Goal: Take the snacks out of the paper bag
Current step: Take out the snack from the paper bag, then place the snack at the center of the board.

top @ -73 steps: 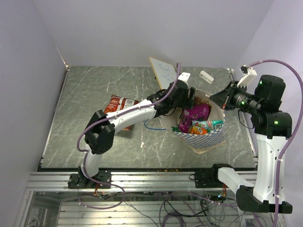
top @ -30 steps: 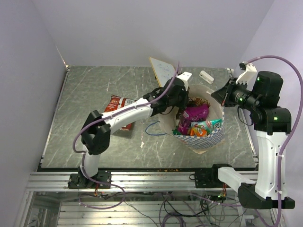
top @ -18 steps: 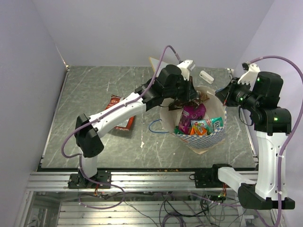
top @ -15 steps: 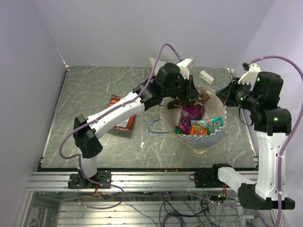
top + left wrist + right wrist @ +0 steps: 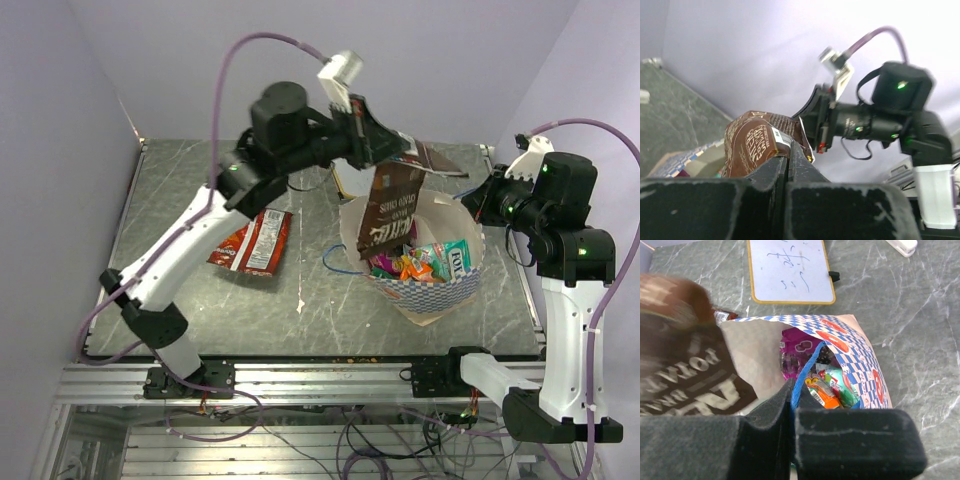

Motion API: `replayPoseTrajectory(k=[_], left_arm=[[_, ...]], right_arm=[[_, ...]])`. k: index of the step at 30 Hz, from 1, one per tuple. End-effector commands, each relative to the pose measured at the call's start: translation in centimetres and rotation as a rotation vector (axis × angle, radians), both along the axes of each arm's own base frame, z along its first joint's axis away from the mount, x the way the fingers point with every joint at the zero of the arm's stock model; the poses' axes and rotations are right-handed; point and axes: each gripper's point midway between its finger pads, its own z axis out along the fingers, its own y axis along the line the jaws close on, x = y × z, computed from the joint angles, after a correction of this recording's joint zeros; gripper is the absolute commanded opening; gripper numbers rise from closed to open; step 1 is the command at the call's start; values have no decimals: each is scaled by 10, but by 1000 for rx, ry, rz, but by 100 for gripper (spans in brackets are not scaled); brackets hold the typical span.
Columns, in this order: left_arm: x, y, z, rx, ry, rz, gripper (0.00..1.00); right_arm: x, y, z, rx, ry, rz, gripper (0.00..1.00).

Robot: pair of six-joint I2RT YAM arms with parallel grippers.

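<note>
**Brown packet held up over the bag**

The paper bag (image 5: 440, 292) stands on the right side of the desk (image 5: 190, 320), close to the near edge. It has blue and white checks outside and is plain cream inside. Its top is wide open. Red-orange ovals (image 5: 832, 340) are printed on it, but their words are too small to read. The right jaws are shut tight on the bag's blue cord (image 5: 805, 371) at the rim. Inside the bag lie a pink packet (image 5: 799, 351), an orange packet (image 5: 823, 393) and a green packet (image 5: 450, 258), all shiny and crinkly.

A red packet (image 5: 250, 238) lies flat on the desk to the left of the bag, well apart from it. There is bare desk all round it.

The left jaws are closed on the top of a brown packet (image 5: 388, 212). It hangs in the air above the bag's open top. The white words "KETTLE" and "POTATO CHIPS" show on it.

Behind the bag lies a white board (image 5: 790, 270) with blue scribbles that cannot be read.
</note>
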Motion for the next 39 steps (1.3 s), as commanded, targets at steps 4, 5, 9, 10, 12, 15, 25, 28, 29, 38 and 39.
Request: replayPoseTrajectory(k=[4,5,9,10,12,15,25,28,29,38,39], left_arm=[[3,79,84,-183,-90,65,7],[8,88,86,-192,-85,81,7],[40,123,84,-211,-20,164,7],[50,131,79,-211,8,188,7],[70,147,68,-214,65,227,7],[100,170,44,-218,184,288,7],[173,228,-75,-130,569,429,7],[187,229,-105,-112,670,430,7],[189,229,-111,-105,693,433,7],[168,238,-143,-29,809,471,7],[160,239,-148,-22,831,475,7]], right_arm=[[-4,6,-4,29,12,14,0],[-5,7,-5,32,15,18,0],[-6,8,-7,27,28,30,0],[-6,8,-7,26,30,32,0],[-7,9,-7,28,31,36,0],[-7,11,-5,35,24,45,0],[-10,13,-8,34,32,66,0],[-8,13,-7,27,28,68,0],[-7,13,-6,25,26,69,0],[-2,16,-9,34,34,90,0],[-2,17,-9,35,35,92,0]])
